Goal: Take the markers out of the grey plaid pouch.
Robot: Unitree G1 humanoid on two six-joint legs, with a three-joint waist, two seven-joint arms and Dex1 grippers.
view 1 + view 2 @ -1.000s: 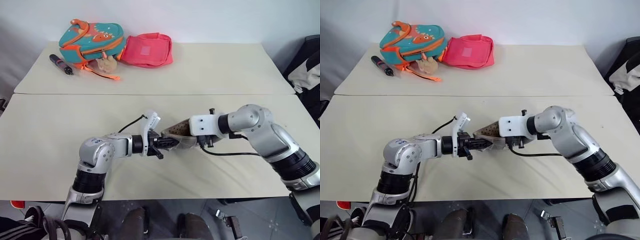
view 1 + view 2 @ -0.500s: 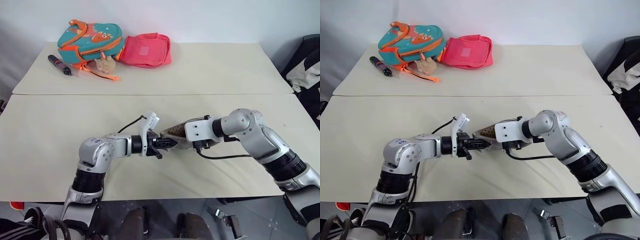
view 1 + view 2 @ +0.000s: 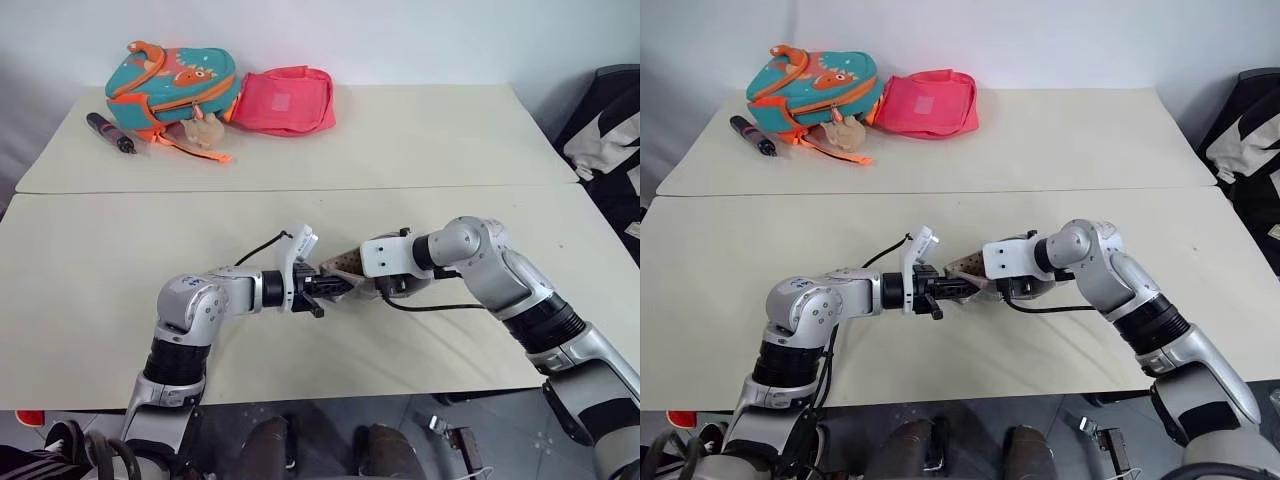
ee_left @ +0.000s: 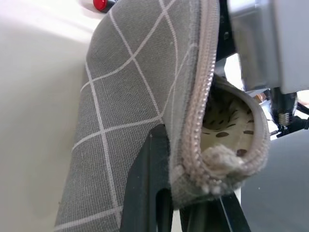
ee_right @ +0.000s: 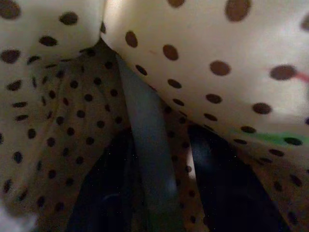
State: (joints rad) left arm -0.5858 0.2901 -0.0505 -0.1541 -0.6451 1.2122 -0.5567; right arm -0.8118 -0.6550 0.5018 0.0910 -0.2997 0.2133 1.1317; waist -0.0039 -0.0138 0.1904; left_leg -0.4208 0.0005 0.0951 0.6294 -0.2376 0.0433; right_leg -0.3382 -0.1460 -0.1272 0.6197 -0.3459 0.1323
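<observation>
Resting on the near table (image 3: 90, 300), grey plaid pouch (image 4: 140, 92) pinched at its zipper edge by the left gripper (image 3: 322, 287), fingers clamped tight, right gripper (image 3: 992, 287) poked into the open mouth, fingers partly spread, hold unclear, white grid lines, dotted tan lining.

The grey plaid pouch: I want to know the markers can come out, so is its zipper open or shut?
Open. In the left wrist view the grey plaid pouch gapes along its zipper, showing dotted lining.

Even, soft light on the head views; inside the pouch (image 5: 159, 63) it seems dim and blurred.
</observation>
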